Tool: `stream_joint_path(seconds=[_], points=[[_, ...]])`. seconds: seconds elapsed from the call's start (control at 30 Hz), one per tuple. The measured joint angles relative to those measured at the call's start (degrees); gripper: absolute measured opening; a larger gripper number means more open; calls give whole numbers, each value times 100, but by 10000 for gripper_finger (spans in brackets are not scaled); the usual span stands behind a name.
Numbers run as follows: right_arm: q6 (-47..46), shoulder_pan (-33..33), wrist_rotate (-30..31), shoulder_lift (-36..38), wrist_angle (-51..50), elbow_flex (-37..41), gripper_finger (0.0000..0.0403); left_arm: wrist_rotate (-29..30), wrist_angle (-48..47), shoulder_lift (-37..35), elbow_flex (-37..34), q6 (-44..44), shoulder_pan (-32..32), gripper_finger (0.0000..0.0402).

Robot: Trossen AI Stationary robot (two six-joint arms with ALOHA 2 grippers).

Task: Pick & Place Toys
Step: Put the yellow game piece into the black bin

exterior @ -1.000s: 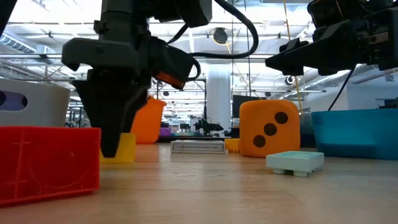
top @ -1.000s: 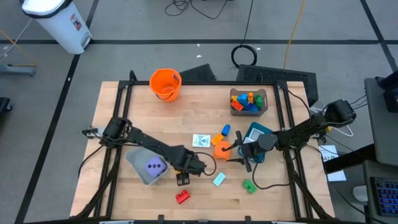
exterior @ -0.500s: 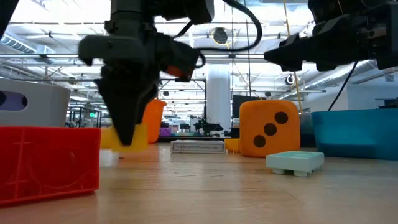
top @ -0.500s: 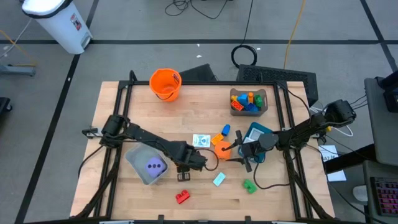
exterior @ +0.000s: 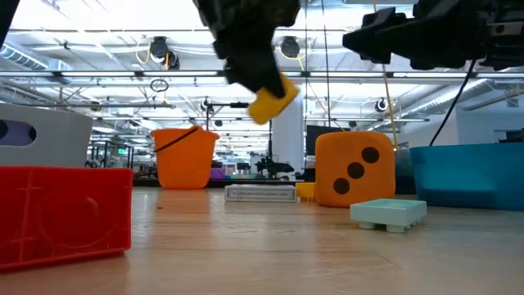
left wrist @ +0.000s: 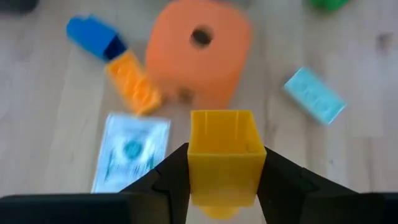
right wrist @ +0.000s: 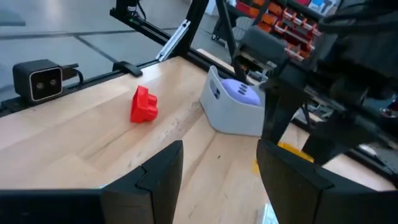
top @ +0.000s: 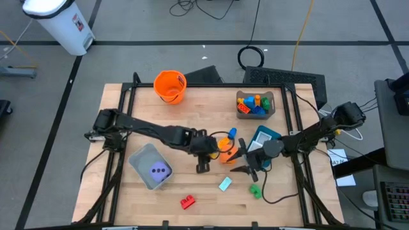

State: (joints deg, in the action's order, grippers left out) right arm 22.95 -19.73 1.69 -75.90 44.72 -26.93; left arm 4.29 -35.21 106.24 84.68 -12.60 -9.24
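Observation:
My left gripper (top: 203, 165) hangs above mid-table, shut on a small yellow block (left wrist: 227, 149), which shows high in the low view (exterior: 273, 98). Below and beyond it lie the orange dotted die (left wrist: 199, 53), a white picture card (left wrist: 134, 152), an orange block (left wrist: 132, 87), a blue block (left wrist: 93, 37) and a pale teal block (left wrist: 314, 93). My right gripper (right wrist: 217, 186) stands open just right of the die (top: 225, 153), level, with nothing between its fingers. A red block (top: 187, 202) and a green block (top: 255, 190) rest nearer the front edge. My left gripper pinches the yellow block by two opposite side faces (left wrist: 198, 174) between its two fingers. The fingers slant down from the table's left. The block is lifted clear of the table and sits tilted in the hold.
A grey bin (top: 146, 167) with the purple die (top: 158, 170) stands at front left. A teal bin (top: 265, 135) sits beside my right arm, a grey bin of blocks (top: 255, 103) at far right, an orange bucket (top: 170, 86) at the far edge.
My left gripper has taken hold of the yellow block on the table and lifted it clear. It has risen, tipped toward level and swung toward the table's right and far side, toward the orange die.

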Motion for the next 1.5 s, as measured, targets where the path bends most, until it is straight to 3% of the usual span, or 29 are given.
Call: stream_joint_path(seconds=[0.1,0.33,0.5,0.73,0.93,1.13,1.5], points=[[45,55,-3,0,-79,-18,196,-346,460,10,-1,330,56,141],[196,55,7,-86,-62,-18,196,-781,1378,8,-2,825,97,153],[844,-57,545,-301,-69,-108,196,-1033,1399,8,-2,845,168,158],[1367,-103,815,-358,-245,-324,196,-1411,1372,-1,-2,815,254,141],[1568,-110,899,-169,-159,-338,196,-1440,1390,-5,4,824,252,161],[1599,-131,960,-52,-79,-364,196,-1440,1345,19,-5,819,252,139],[1765,-85,878,-35,-344,-355,196,-1668,1622,19,-4,824,287,151]])
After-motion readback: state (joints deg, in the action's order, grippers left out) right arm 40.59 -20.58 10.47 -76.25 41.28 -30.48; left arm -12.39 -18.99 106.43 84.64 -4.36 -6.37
